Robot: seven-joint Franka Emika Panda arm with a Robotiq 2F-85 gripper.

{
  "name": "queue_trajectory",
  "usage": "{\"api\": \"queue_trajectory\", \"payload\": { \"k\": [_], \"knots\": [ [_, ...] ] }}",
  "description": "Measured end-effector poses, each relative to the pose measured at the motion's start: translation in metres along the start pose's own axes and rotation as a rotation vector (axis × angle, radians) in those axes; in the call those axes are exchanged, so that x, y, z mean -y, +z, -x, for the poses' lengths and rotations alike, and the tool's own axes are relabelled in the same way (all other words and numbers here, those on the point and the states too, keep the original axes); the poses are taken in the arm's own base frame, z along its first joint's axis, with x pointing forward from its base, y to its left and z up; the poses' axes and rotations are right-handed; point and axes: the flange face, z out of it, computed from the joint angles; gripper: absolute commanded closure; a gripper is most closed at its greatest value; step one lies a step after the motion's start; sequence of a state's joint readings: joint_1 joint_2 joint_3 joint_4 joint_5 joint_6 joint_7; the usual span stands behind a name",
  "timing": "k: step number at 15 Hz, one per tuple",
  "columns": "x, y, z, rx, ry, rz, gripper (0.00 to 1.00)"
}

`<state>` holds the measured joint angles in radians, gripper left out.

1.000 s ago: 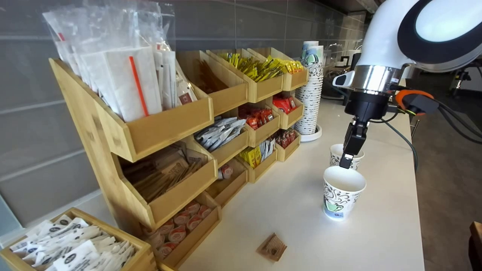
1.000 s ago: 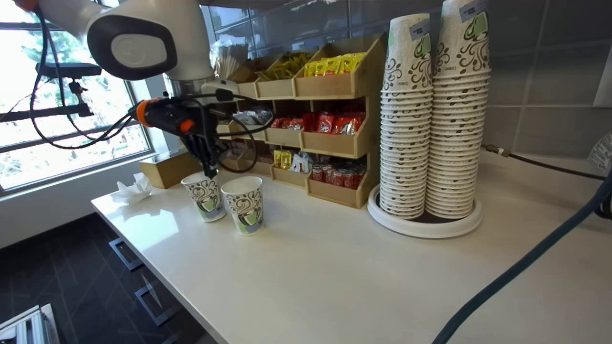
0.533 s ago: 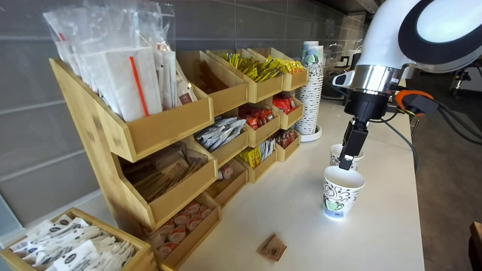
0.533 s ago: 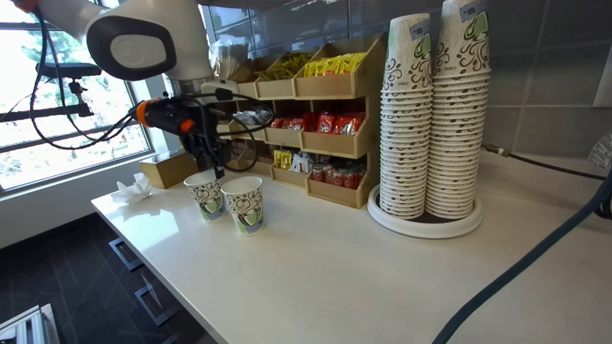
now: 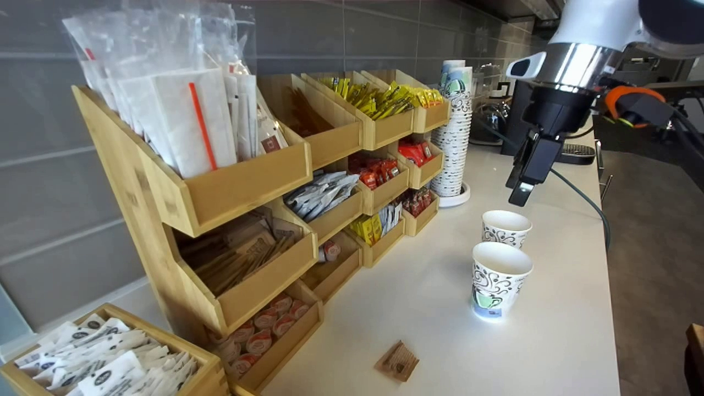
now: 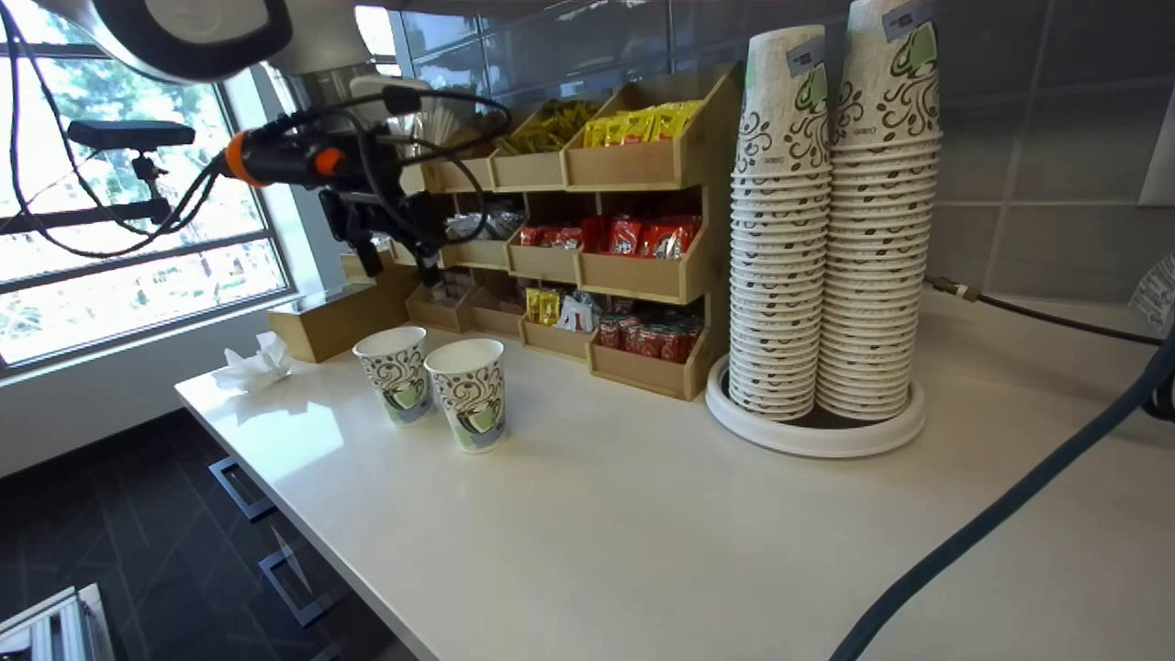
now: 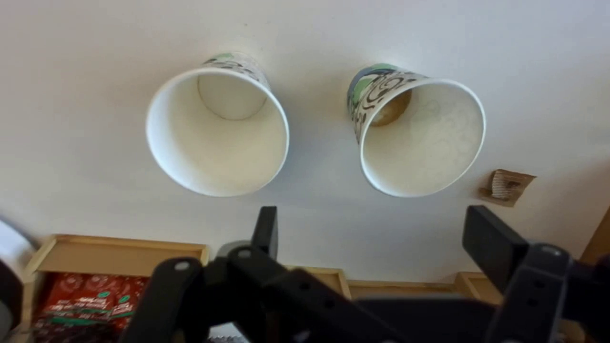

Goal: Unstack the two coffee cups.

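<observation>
Up above the counter (image 6: 643,551), the gripper (image 7: 374,226) hangs from the white arm (image 5: 588,22), its jaws spread wide and holding nothing; in the wrist view only the counter and the edges of the wooden rack (image 5: 253,181) show between them. Lower down, the plain-bottomed cup (image 7: 224,157) and the brown-bottomed cup (image 7: 424,147) stand upright on the counter, side by side, mouths up, with a strip of counter showing between their rims. Both are white with dark swirls and a green and blue-grey print, and the gripper touches neither. The brown patch lies deep inside the cup closer to the small brown packet (image 5: 397,361), which is on the counter as well. Along the grey tiled wall (image 5: 379,33), the rack carries yellow packets (image 6: 643,126) in two of its top bins and red packets (image 6: 627,237) in two middle ones. A clear bag (image 5: 187,33) of white paper items sits in the top bin nearest the camera in an exterior view, and a wooden box (image 5: 214,374) of white sachets stands beside the rack. Past its far end, two tall stacks of cups (image 6: 778,266) rest upside down on a round white tray (image 6: 817,445). In an exterior view a crumpled tissue (image 6: 254,367) lies near the counter's end.
</observation>
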<state>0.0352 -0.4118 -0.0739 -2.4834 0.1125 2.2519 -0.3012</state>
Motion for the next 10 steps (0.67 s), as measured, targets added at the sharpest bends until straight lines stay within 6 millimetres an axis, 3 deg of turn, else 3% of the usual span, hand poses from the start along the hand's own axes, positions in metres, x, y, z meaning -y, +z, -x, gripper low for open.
{"api": "queue_trajectory", "payload": {
  "k": [5, 10],
  "knots": [
    [0.002, -0.039, 0.014, -0.006, -0.019, 0.083, 0.00],
    [0.006, -0.047, 0.020, 0.014, -0.024, 0.077, 0.00]
  ]
}}
